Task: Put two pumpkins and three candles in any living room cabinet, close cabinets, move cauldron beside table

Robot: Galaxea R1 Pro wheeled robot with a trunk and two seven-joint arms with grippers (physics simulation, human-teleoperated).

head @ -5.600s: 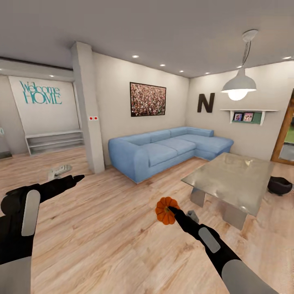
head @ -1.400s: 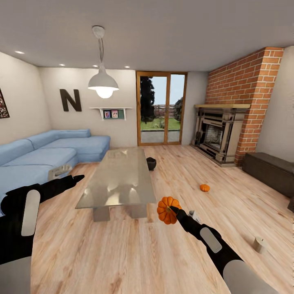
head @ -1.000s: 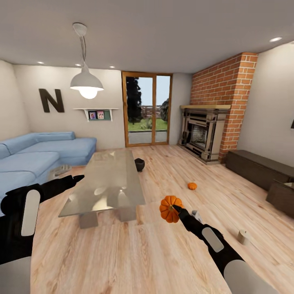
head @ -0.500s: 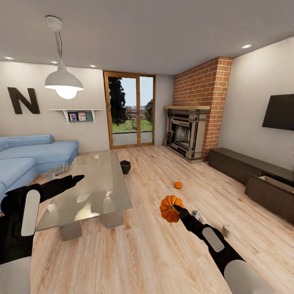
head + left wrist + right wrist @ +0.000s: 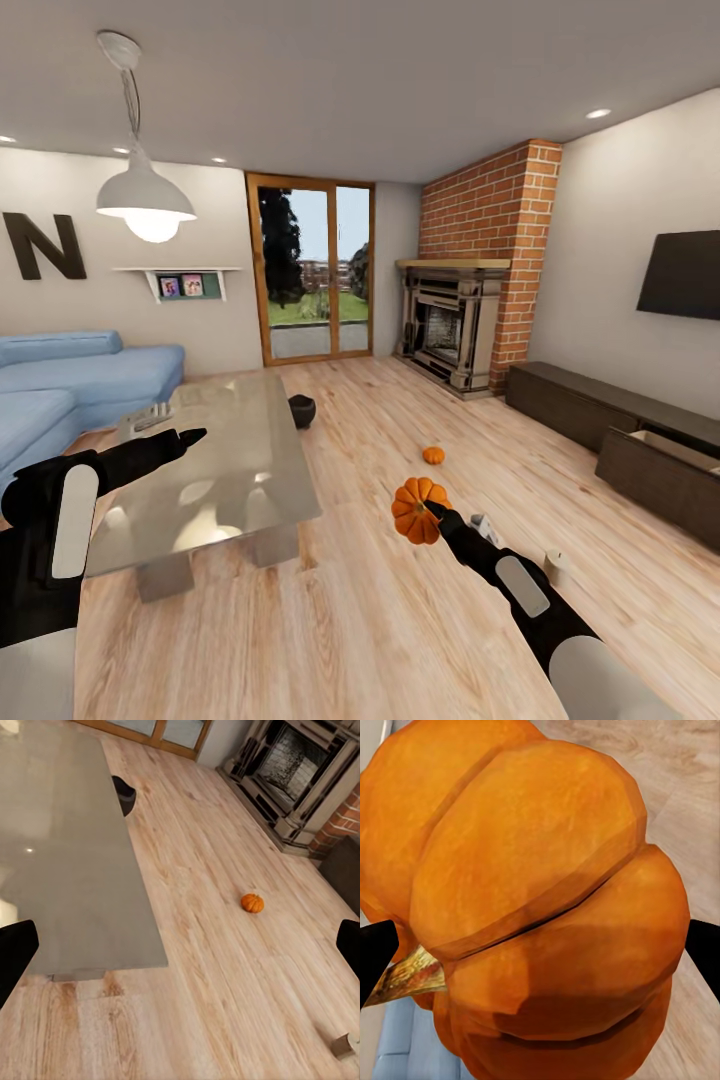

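Living room, wood floor (image 5: 330,620): right claw (image 5: 428,512) pinching pumpkin (image 5: 418,509); left claw (image 5: 170,428) spread. Transport step; next, reach open cabinet drawer (image 5: 668,452) beside fireplace (image 5: 450,335).

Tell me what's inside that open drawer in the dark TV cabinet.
The open drawer of the cabinet shows pale inner walls; its floor is hidden behind the front panel, so its contents cannot be seen.

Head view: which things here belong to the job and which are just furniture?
Job:
held pumpkin in right gripper
floor pumpkin
candle
cauldron
cabinet, one drawer open
glass table

Not job:
sofa
fireplace
TV
lamp
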